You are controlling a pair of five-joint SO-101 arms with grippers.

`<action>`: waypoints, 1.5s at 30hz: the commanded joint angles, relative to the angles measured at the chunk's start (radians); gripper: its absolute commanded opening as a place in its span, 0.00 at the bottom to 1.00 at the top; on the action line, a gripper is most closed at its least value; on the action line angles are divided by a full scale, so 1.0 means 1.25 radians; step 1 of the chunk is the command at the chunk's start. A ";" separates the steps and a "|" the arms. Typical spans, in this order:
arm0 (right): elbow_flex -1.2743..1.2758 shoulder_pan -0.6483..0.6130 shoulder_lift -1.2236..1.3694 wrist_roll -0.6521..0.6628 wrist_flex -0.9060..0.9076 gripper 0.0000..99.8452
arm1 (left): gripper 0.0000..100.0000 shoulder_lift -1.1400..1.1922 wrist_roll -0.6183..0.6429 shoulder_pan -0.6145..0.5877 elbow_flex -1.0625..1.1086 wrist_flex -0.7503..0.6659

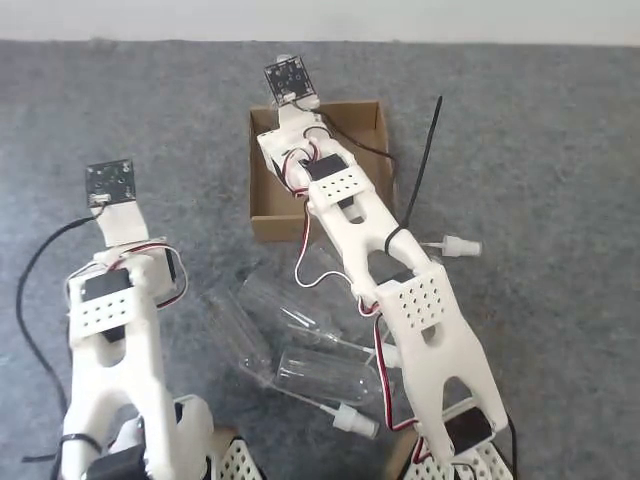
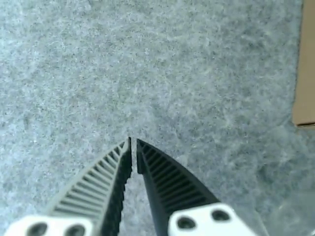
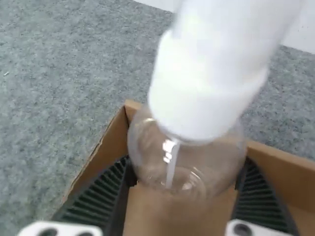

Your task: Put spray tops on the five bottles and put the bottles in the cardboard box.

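- Carpet first: the widest open stretch I've got lies beyond the box and off to its right. Between the two arms it's crowded.
- Cardboard box next, with my right arm stretched out over it. The far wall sits just beside the bottle's base. If I lower crooked, I reckon that rim catches it and twists it loose.
- Right gripper is opening around a clear bottle, white spray top on, over the box opening. Drop it from here and it may bounce or tip.
- Loose bottles lie under my right forearm. A low retreat could roll them away.
- Left gripper is nearly closed and empty over bare carpet, with the box corner off to one side and free room all round.
- Loose spray top lies just beside the right arm and could easily be flicked away.
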 commanded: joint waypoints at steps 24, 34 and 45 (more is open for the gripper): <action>-0.050 -0.001 -0.211 -0.009 0.343 0.28 | 0.02 -0.029 -0.007 0.002 -0.003 -0.020; -0.050 0.007 -0.339 -0.005 0.584 0.28 | 0.02 -0.032 -0.007 0.001 0.013 -0.052; -0.050 0.007 -0.492 -0.005 0.817 0.28 | 0.02 -0.033 -0.007 0.001 0.017 -0.058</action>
